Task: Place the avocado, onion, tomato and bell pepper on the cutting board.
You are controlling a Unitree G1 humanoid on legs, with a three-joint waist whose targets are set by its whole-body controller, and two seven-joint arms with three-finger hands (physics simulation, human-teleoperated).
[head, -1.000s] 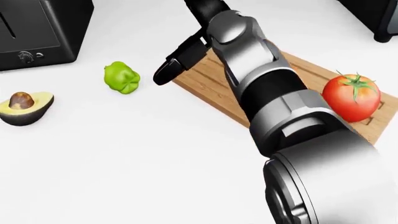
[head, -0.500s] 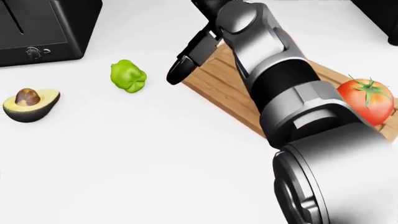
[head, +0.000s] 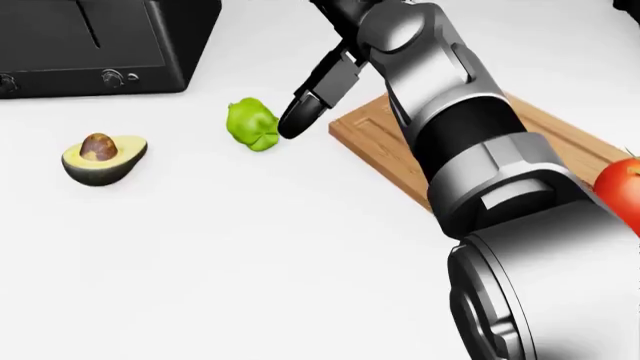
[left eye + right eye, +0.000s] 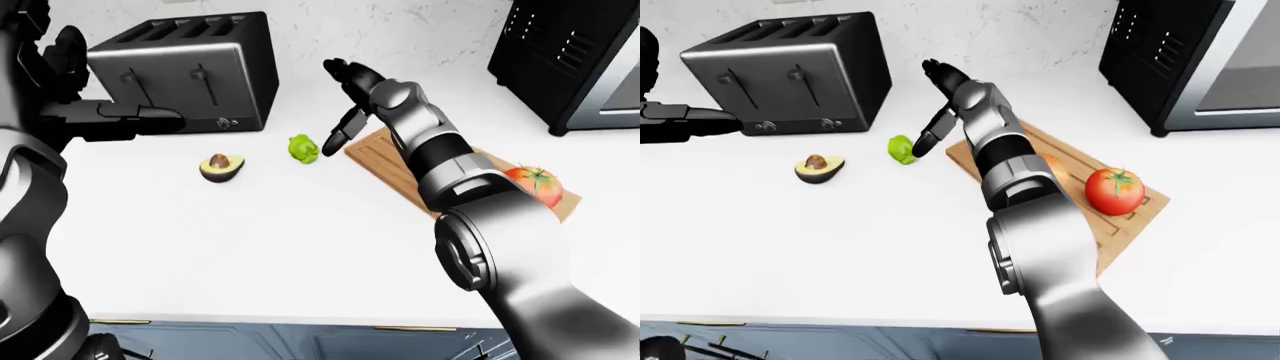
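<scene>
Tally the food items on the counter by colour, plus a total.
Green: 2, the bell pepper and the avocado half
Red: 1, the tomato on the cutting board
Orange-brown: 1, the onion on the cutting board
Total: 4. The onion can be made out only in part; the right arm covers part of the board.

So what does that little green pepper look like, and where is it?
The small, lumpy, bright green bell pepper looks glossy and smooth, with rounded lobes. It sits on the white counter, between the halved avocado on the head view's left and the wooden cutting board on its right, not on the board yet. The black fingers of the robot's right hand hang open right beside it; whether they touch it is hard to tell.
</scene>
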